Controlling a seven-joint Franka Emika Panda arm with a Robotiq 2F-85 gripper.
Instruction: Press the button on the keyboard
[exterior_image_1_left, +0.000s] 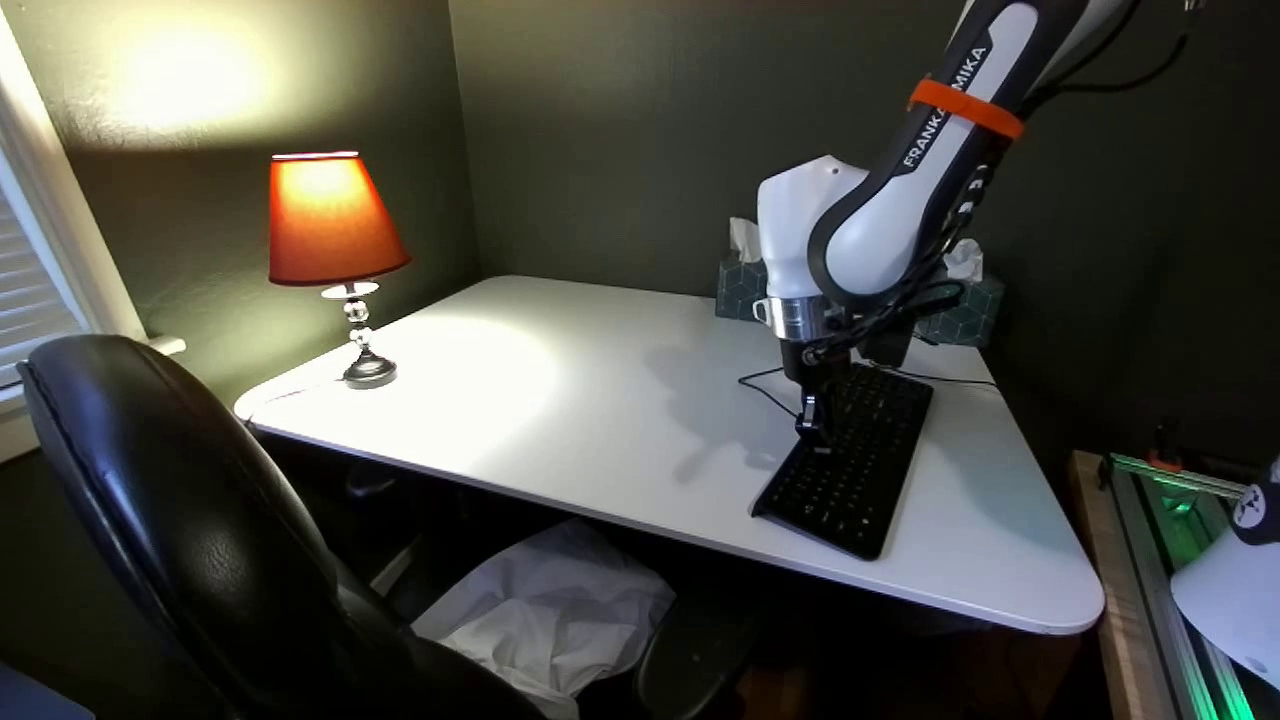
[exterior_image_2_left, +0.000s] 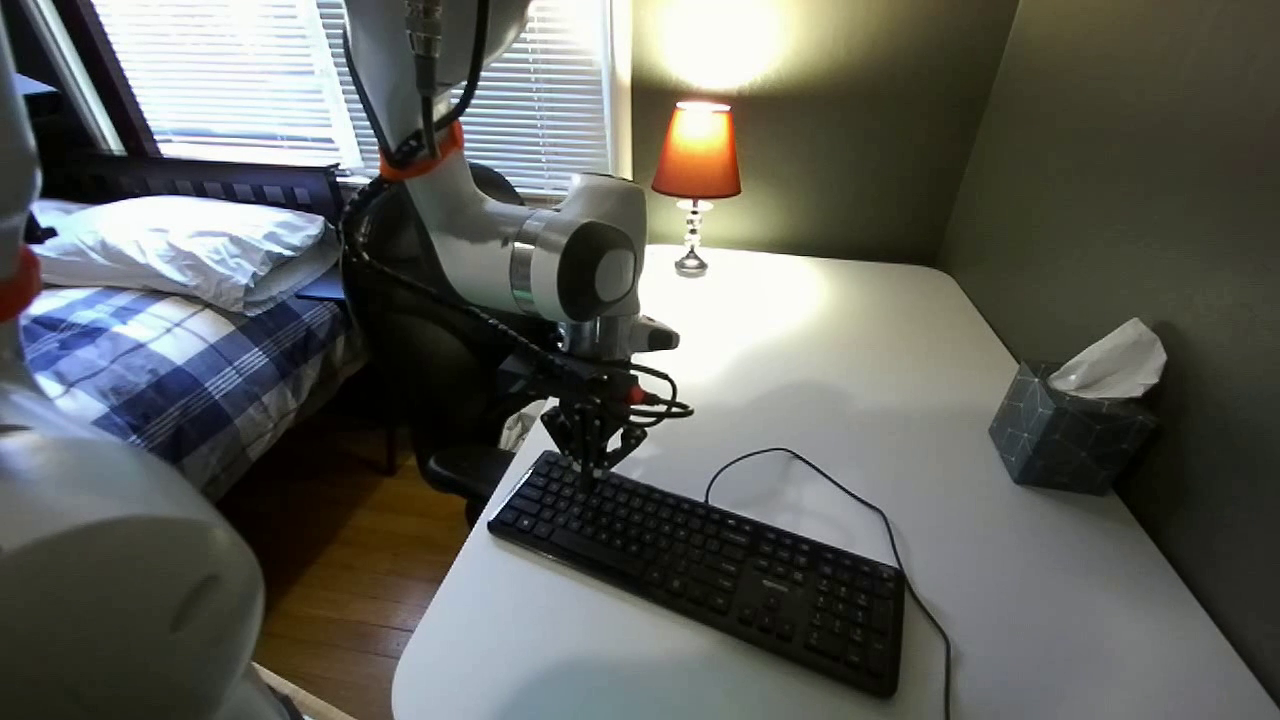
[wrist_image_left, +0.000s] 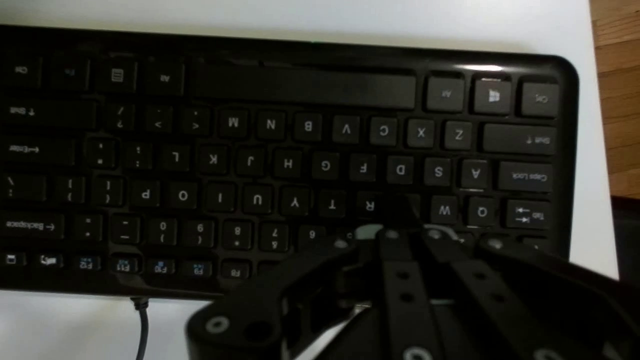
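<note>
Pointing closed, empty Robotiq gripper (exterior_image_2_left: 588, 478) down at full-size keyboard (exterior_image_2_left: 700, 568), blocking wrist view between R key (wrist_image_left: 369, 205) and W key (wrist_image_left: 444, 210). Can't tell if touching.

One each: keyboard (exterior_image_2_left: 690, 565), hand (exterior_image_2_left: 588, 480), desk (exterior_image_1_left: 600, 390), lamp (exterior_image_1_left: 335, 228), chair (exterior_image_1_left: 170, 500), bed (exterior_image_2_left: 180, 370). Tissue boxes (exterior_image_1_left: 740, 290) (exterior_image_1_left: 966, 312): two.

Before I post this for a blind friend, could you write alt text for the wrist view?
Shut gripper over a black keyboard, ending between the R key and W key; contact is unclear. The keyboard reads upside down. It lies on a white desk, its cable at bottom left.
</note>
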